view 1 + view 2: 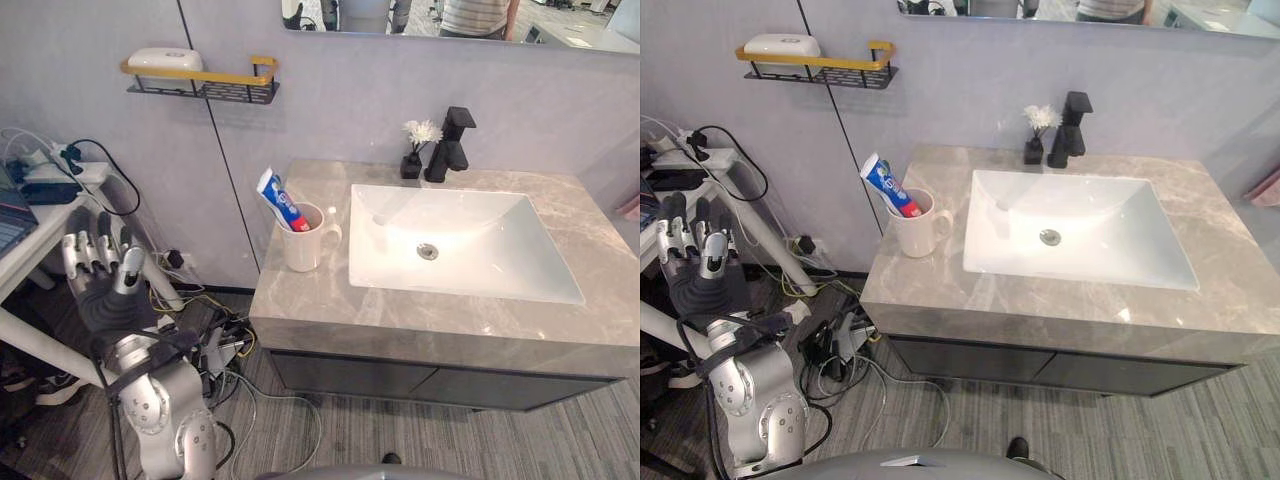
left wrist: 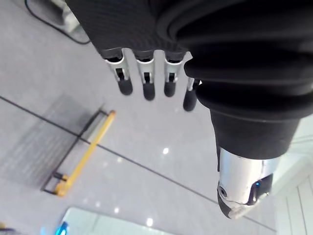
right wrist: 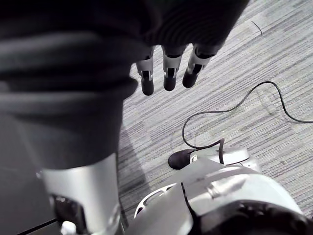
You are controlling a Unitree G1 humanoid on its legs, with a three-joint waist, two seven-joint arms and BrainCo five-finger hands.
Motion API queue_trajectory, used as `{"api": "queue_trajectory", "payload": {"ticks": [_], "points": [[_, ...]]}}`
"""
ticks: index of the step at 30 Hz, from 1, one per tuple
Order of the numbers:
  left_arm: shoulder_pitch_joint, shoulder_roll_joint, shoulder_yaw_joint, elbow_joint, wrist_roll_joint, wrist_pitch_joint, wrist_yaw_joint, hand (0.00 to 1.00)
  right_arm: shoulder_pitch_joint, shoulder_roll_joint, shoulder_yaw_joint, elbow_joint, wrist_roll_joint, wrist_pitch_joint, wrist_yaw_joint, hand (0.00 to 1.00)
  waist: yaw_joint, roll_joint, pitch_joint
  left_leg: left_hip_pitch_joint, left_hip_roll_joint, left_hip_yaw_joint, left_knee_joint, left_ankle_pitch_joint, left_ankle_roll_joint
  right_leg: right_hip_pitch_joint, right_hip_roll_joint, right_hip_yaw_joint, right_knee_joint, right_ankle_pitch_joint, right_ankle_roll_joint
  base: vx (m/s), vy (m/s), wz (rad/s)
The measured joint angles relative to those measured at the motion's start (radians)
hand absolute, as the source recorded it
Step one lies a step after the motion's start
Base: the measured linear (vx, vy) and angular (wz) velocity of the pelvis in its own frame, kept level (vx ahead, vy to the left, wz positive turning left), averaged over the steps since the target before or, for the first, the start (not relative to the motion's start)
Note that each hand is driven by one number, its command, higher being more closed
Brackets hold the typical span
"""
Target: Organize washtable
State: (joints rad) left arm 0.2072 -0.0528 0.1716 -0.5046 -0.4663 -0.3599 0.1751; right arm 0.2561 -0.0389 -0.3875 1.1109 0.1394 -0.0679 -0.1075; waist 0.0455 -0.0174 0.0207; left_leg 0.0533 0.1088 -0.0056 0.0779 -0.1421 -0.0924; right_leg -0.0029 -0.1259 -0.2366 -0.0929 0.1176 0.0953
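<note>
A white mug (image 1: 305, 238) stands on the grey marble countertop (image 1: 300, 305) just left of the white sink (image 1: 365, 275), with a blue, red and white toothpaste tube (image 1: 278, 198) leaning in it. By the black faucet (image 1: 450, 145) sits a small black vase with a white flower (image 1: 415, 150). My left hand (image 1: 100, 265) is raised beside the counter's left end, well away from the mug, fingers (image 2: 146, 83) straight and empty. My right hand (image 3: 169, 73) hangs low over the striped floor, fingers relaxed, holding nothing.
A black wire wall shelf with a gold rail (image 1: 205, 82) carries a white soap box (image 1: 165, 58) above and left of the counter. A white side table (image 1: 40, 215) with a power strip (image 1: 60, 172) stands at far left. Cables lie on the floor below.
</note>
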Motion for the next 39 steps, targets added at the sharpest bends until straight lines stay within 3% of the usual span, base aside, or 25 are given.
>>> {"api": "queue_trajectory", "payload": {"ticks": [15,19,25,30,39], "points": [[0.015,0.047,-0.224,-0.007,-0.117,0.016,-0.148,1.0,-0.006,-0.009,0.048,0.006,0.009,-0.015,0.0,0.0,-0.006,-0.008,-0.006,-0.014,-0.002,-0.003,0.015,-0.001,0.0,-0.005,-0.002,0.0,0.0,0.003,0.002,0.0,0.0,0.0],[0.03,0.11,-0.306,0.116,-0.118,0.054,-0.192,1.0,-0.032,-0.026,0.079,0.029,0.018,-0.015,0.001,0.0,-0.01,-0.005,-0.005,-0.01,-0.002,-0.003,0.013,0.0,0.0,-0.004,-0.002,-0.004,-0.003,0.003,0.002,0.0,0.0,0.0],[0.03,0.152,-0.389,0.256,-0.116,0.116,-0.216,1.0,-0.036,-0.028,0.081,0.028,0.018,-0.014,0.008,0.0,-0.014,-0.005,-0.005,-0.005,-0.002,-0.003,0.0,0.001,-0.002,-0.006,-0.003,-0.01,-0.007,0.002,0.002,0.0,0.0,0.0],[0.029,0.183,-0.449,0.361,-0.114,0.156,-0.235,1.0,-0.047,-0.034,0.107,0.028,0.019,-0.015,0.008,0.0,-0.037,-0.003,-0.006,0.001,-0.002,-0.002,-0.019,0.005,-0.003,-0.012,-0.002,-0.011,-0.007,0.001,0.002,0.05,0.006,-0.01],[-0.017,0.202,-0.468,0.439,-0.094,0.16,-0.232,1.0,-0.051,-0.035,0.107,0.028,0.019,-0.014,0.009,0.0,-0.045,-0.002,-0.006,0.012,-0.002,0.003,-0.022,0.006,-0.004,-0.01,-0.002,-0.005,-0.007,0.001,0.002,0.01,0.002,-0.02]]}}
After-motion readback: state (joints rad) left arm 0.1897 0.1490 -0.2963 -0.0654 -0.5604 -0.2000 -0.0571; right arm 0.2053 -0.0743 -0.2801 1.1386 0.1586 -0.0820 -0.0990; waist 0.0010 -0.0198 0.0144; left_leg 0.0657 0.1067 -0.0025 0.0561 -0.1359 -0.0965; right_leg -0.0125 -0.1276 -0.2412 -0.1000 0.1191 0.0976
